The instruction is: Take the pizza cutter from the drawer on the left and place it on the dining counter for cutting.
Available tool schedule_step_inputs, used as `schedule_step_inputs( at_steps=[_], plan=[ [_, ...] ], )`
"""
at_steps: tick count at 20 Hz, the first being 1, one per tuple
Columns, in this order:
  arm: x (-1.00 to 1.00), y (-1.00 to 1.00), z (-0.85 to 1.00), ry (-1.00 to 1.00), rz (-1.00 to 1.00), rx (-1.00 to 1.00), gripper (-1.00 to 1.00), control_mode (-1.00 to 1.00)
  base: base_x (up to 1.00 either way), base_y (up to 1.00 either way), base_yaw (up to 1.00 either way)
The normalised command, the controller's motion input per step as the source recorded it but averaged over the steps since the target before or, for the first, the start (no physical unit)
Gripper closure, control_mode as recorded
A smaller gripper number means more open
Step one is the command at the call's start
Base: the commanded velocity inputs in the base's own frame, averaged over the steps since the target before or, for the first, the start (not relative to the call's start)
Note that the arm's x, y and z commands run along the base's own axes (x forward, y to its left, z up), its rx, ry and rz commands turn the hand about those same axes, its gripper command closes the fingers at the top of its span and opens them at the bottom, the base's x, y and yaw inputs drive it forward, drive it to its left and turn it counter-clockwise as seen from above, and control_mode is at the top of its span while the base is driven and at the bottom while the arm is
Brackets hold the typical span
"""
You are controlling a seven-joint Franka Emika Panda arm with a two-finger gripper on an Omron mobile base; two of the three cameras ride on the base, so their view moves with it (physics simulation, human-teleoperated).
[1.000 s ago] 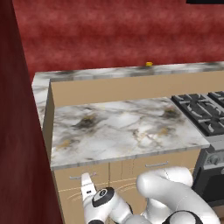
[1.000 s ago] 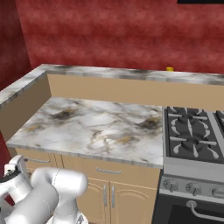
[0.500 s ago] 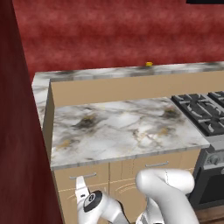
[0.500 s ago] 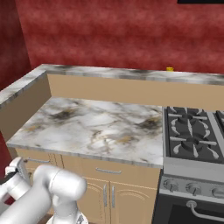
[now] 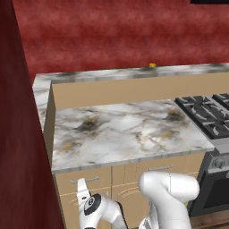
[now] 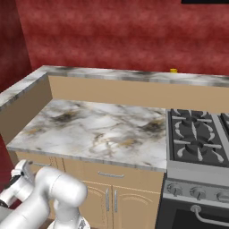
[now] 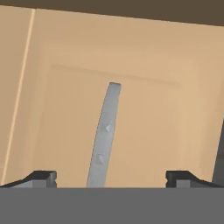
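The left drawer (image 5: 99,175) is shut, a tan front with a short silver bar handle (image 5: 85,180) just under the marble worktop. My gripper (image 5: 82,186) hangs low right in front of it. In the hand view the gripper (image 7: 111,178) is open. Its fingertips (image 7: 43,177) stand wide apart on either side of the bar handle (image 7: 105,131), which runs up the rolled view without touching them. The pizza cutter is hidden. The dining counter's raised marble ledge (image 5: 134,74) runs along the back, also (image 6: 134,75).
A dark red wall (image 5: 18,134) stands close on the left of the drawer. A gas stove (image 5: 210,116) borders the worktop (image 5: 120,129) on the right. Cabinet doors (image 5: 129,197) sit below the drawers. A yellow cup (image 5: 152,65) stands on the ledge.
My hand has shifted a little to the left, in front of the left drawer, and the elbow has followed it. The cameras and the kitchen stay put.
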Motion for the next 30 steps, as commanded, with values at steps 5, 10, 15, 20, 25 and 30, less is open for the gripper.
schedule_step_inputs(
  at_steps=[5, 10, 15, 20, 25, 30],
  plan=[
    [0.33, 0.0, -0.25, -0.05, 0.0, 0.0, -1.0, -1.0, 0.0, 0.0, 0.0],
    [0.33, 0.0, -0.27, -0.03, 0.0, 0.0, -1.0, -1.0, 0.0, 0.0, 0.0],
    [0.33, 0.0, -0.24, -0.04, 0.0, 0.0, -1.0, -1.0, 0.0, 0.0, 0.0],
    [0.25, 0.0, -0.22, -0.04, 0.0, 0.0, -1.0, -1.0, 0.0, 0.0, 0.0],
    [0.05, 0.0, -0.03, -0.02, 0.0, 0.0, -1.0, -1.0, 0.0, 0.0, 0.0],
    [0.0, 0.0, 0.0, 0.0, 0.0, 0.0, -1.0, -1.0, 0.0, 0.0, 0.0]
  ],
)
